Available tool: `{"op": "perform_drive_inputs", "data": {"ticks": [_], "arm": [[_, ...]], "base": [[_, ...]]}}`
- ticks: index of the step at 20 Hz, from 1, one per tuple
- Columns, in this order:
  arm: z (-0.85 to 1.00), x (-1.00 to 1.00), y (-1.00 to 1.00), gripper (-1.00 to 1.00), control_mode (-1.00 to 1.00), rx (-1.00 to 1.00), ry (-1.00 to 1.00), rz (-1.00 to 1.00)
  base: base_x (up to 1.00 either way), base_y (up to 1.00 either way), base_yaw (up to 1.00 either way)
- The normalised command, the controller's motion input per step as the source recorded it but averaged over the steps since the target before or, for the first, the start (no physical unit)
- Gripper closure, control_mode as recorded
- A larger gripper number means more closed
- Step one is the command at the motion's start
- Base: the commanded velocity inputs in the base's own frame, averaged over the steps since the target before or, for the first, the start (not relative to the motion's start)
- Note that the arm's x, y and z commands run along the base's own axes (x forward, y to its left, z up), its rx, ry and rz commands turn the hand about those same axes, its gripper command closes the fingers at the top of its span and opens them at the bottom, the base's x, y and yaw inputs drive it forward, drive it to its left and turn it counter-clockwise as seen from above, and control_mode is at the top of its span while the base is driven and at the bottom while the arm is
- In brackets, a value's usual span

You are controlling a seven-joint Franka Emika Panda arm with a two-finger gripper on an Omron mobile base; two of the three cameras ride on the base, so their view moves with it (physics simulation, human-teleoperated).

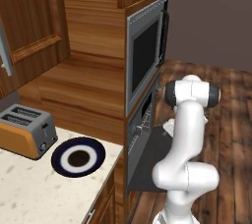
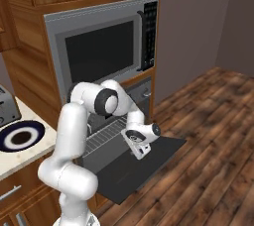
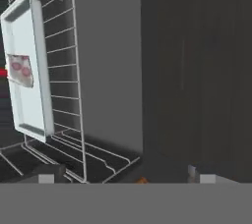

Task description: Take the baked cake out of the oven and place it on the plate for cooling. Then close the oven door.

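Observation:
The oven stands open under the microwave, its door dropped flat. In the hand view, which is rolled sideways, the cake sits on a white tray on the wire rack inside the oven; it has white frosting with red spots and a red cherry at the frame's left edge. My gripper hangs over the open door, just outside the cavity. It is open, the finger tips wide apart with nothing between them, and well short of the cake. The plate lies empty on the counter beside the oven column.
A toaster stands left of the plate on the light counter. The silver-framed microwave sits above the oven. Wooden cabinets surround both. The open oven door juts over the wood floor in front of my base.

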Motion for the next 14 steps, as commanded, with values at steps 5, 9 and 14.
{"op": "perform_drive_inputs", "data": {"ticks": [5,9,14], "arm": [[-0.79,0.70,0.46,-1.00,-1.00,0.35,0.00,0.01],[-0.75,0.83,0.41,-1.00,-1.00,0.31,0.00,0.00],[-0.10,0.58,0.34,-1.00,-1.00,0.22,0.01,0.05]], "base": [[0.00,0.00,0.00],[0.00,0.00,0.00],[0.00,0.00,0.00]]}}
